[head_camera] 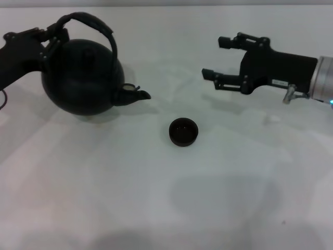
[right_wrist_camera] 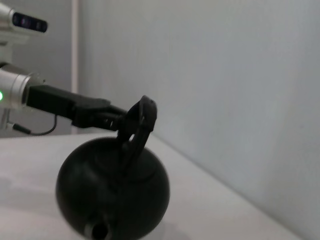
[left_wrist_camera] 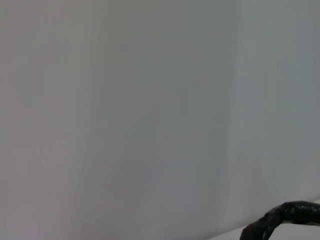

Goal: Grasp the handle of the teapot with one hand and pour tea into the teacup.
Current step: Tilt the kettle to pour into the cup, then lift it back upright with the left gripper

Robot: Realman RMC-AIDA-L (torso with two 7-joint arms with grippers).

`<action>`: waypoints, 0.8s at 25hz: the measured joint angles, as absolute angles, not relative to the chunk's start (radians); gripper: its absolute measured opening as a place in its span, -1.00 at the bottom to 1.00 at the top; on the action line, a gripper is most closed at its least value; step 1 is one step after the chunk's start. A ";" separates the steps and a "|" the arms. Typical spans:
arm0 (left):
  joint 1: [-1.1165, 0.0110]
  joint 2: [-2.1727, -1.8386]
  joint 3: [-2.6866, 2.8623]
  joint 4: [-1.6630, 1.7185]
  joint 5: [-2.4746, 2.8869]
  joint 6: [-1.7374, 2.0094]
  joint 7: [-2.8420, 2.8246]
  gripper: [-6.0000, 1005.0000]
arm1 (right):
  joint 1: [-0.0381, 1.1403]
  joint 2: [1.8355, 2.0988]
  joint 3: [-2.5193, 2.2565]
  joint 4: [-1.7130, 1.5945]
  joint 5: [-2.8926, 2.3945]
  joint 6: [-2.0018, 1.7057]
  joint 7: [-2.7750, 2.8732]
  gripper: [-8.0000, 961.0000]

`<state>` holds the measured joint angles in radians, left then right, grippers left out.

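Observation:
The black teapot (head_camera: 80,78) is at the far left of the white table, its spout (head_camera: 136,95) pointing right toward the teacup (head_camera: 183,132). My left gripper (head_camera: 50,36) is shut on the left end of the arched handle (head_camera: 93,23). I cannot tell whether the pot rests on the table or hangs just above it. The right wrist view shows the teapot (right_wrist_camera: 112,187) spout-on, with the left gripper (right_wrist_camera: 122,120) clamped on the handle (right_wrist_camera: 144,117). A bit of the handle (left_wrist_camera: 287,215) shows in the left wrist view. My right gripper (head_camera: 215,58) is open and empty, up and right of the cup.
The white table (head_camera: 166,198) stretches in front of the cup. A pale wall (right_wrist_camera: 225,75) stands behind the table.

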<state>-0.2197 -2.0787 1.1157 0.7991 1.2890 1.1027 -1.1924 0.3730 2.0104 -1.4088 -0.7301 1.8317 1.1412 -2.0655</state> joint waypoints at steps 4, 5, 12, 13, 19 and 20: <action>-0.184 -2.078 1.223 0.916 1.299 1.020 -1.246 -0.65 | 0.355 2.009 -1.329 -0.707 1.863 1.194 -2.098 0.75; -0.173 -2.077 1.247 0.946 1.309 1.000 -1.259 -0.65 | 0.354 2.009 -1.306 -0.698 1.868 1.211 -2.104 0.75; -0.136 -2.078 1.328 1.126 1.448 0.927 -1.431 -0.64 | 0.344 2.007 -1.125 -0.627 1.876 1.332 -2.132 0.75; -0.131 -2.078 1.343 1.154 1.478 0.914 -1.466 -0.64 | 0.341 2.006 -1.104 -0.620 1.877 1.344 -2.135 0.75; -0.110 -2.078 1.420 1.283 1.623 0.847 -1.595 -0.64 | 0.335 2.006 -0.956 -0.556 1.887 1.434 -2.143 0.75; -0.107 -2.078 1.428 1.304 1.646 0.843 -1.611 -0.64 | 0.334 2.006 -0.937 -0.546 1.887 1.446 -2.147 0.75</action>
<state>-0.1071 -2.0783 1.4275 1.3039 1.6456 0.8428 -1.6106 0.3345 2.0064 -0.9371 -0.5459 1.8871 1.4457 -2.1469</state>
